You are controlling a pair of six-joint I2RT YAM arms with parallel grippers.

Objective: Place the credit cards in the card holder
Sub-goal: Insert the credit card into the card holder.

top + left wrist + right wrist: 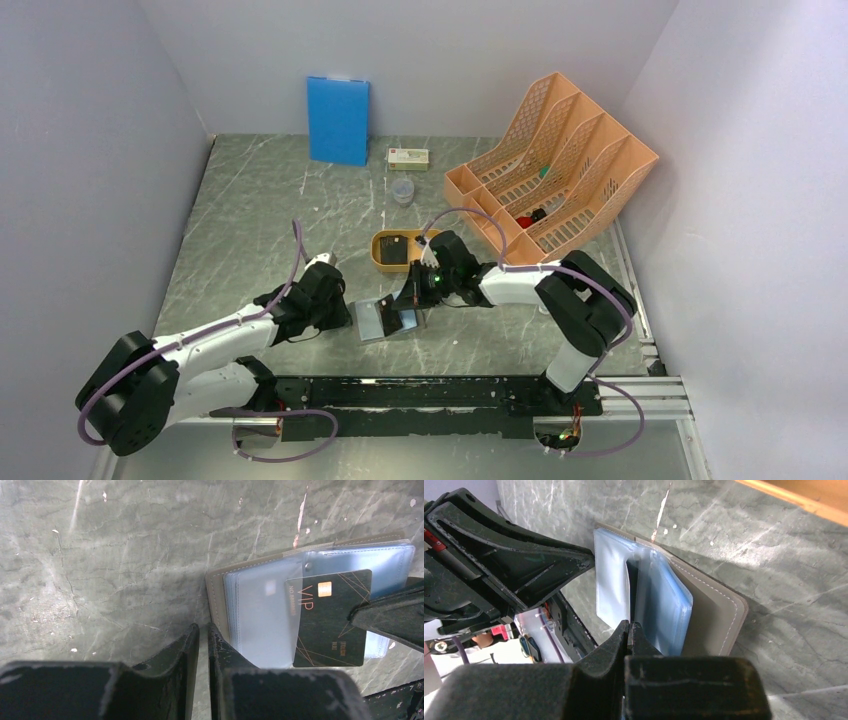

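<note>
Closest to me, the left hand (202,632) hovers just beside the card holder (250,610), its scuffed black jaws nearly together with a thin slit between them and nothing in it. The right hand (629,627) is clamped tight on one credit card (330,620), pinching the edge away from the pocket. The card's far edge already sits under a frosted sleeve of the holder, which lies open on the table (100,555) between the two hands.

The card looks light, thin and stiff, matte black with copper lettering and a gold chip. It is probably slick enough to pivot in an edge pinch, so a square hold on the bare outer edge seems best. The sleeves are soft, pale blue film, floppy and likely to buckle or stick together. The cover is grey and leather-like, with pale stitching and rounded corners. I'd guess the holder will skate on the smooth marbled top unless pressed down on its cover. Farther back a mustard tray (376,250) holds something dark, maybe more cards.
</note>
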